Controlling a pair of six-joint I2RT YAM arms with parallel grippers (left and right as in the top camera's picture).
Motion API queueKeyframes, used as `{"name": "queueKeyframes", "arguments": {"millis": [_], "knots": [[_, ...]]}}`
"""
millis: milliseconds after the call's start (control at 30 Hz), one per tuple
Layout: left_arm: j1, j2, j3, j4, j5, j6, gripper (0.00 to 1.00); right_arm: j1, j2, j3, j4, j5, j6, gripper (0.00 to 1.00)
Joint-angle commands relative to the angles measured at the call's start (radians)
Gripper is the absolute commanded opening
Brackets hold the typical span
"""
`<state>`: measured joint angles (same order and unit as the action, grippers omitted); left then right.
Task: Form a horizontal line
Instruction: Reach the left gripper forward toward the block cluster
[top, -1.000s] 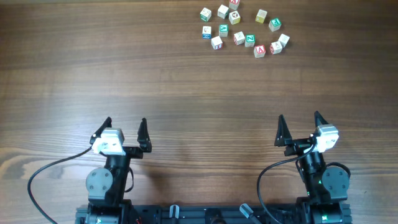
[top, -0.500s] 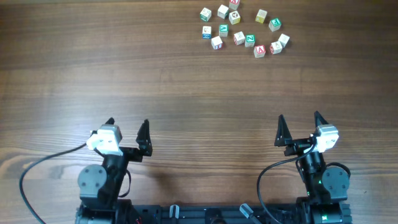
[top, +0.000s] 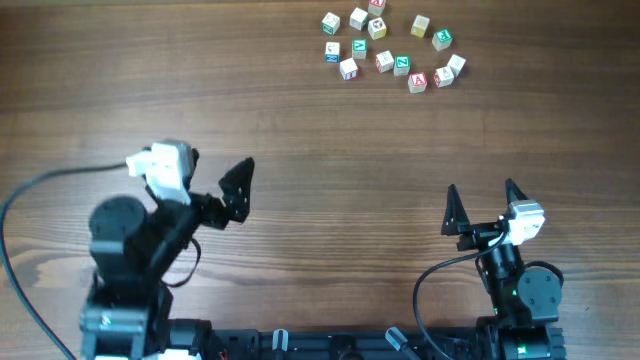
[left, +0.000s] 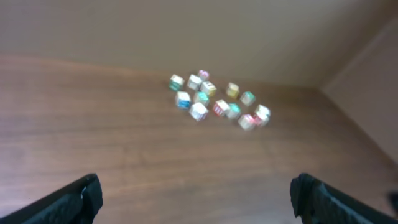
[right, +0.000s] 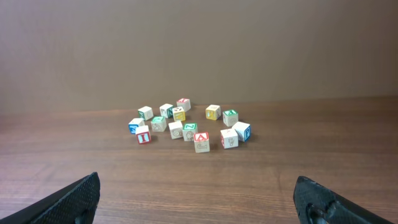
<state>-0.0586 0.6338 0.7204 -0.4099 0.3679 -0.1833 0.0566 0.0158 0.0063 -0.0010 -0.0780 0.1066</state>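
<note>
My left claw (left: 196, 196) and right claw (right: 198, 194) gape open, empty. Small wooden blocks (right: 201, 142) lie scattered well ahead of both; likely light, rigid, best pinched across opposite flat faces.

From my end this looks like a robotics lab station: a wood-grain bench (top: 300, 150), a left arm (top: 125, 235) and a right arm (top: 525, 290) mounted on a black rail (top: 330, 345) at its near edge, a black cable (top: 40, 183) looping off, and a plain brown wall (right: 199, 50) behind.
</note>
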Motion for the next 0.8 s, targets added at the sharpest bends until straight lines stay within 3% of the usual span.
{"name": "queueKeyframes", "arguments": {"millis": [0, 133, 400, 767], "knots": [[0.005, 0.072, 0.072, -0.077, 0.204, -0.012, 1.00, 0.004, 0.000, -0.001, 0.002, 0.010, -0.010, 1.00], [0.005, 0.119, 0.068, -0.157, 0.230, -0.012, 1.00, 0.004, 0.000, -0.001, 0.002, 0.010, -0.010, 1.00], [0.005, 0.209, 0.100, -0.129, 0.224, -0.042, 1.00, 0.004, 0.000, -0.001, 0.002, 0.010, -0.010, 1.00], [0.005, 0.487, 0.356, -0.190, 0.217, -0.086, 1.00, 0.004, 0.000, -0.001, 0.002, 0.010, -0.010, 0.99]]}}
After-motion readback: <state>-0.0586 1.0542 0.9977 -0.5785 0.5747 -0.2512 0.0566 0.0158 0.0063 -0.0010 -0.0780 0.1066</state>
